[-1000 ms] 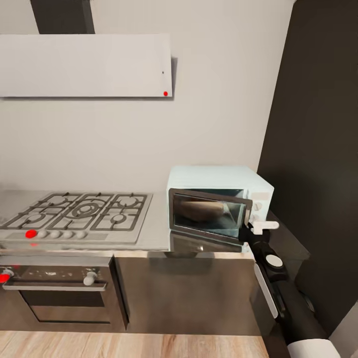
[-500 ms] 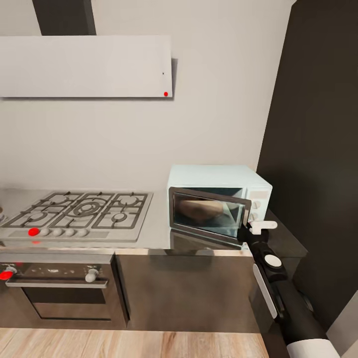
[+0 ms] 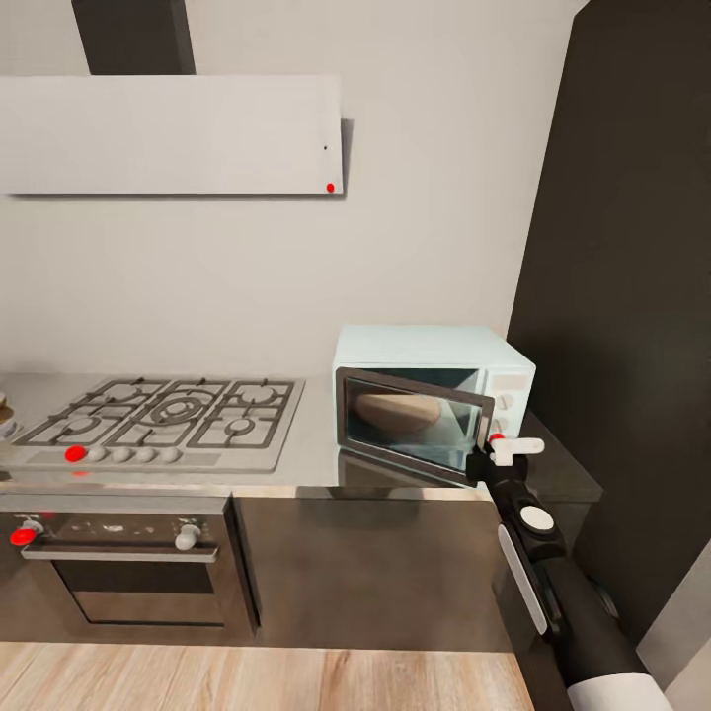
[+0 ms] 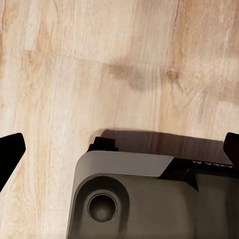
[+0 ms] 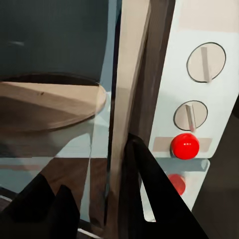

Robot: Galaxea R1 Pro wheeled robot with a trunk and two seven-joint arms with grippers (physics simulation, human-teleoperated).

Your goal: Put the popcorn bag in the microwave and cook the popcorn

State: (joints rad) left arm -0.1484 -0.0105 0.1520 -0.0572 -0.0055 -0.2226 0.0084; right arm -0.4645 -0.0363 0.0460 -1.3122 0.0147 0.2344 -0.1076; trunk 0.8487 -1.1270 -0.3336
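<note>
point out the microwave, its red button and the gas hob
microwave [image 3: 425, 348], head view, pale top panel
red button [image 5: 184, 146], right wrist view, centre of button
gas hob [image 3: 170, 412], head view, middle burner grate

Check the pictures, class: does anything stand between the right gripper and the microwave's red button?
Nothing visible does. The right gripper sits at the free edge of the microwave door, beside the control panel, with the red button in open view just ahead.

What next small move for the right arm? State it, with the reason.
Probably swing the door closed with the right claw. The microwave stands ajar, a round tan dish sits inside behind the glass, and the claw straddles the door's free edge.
</note>
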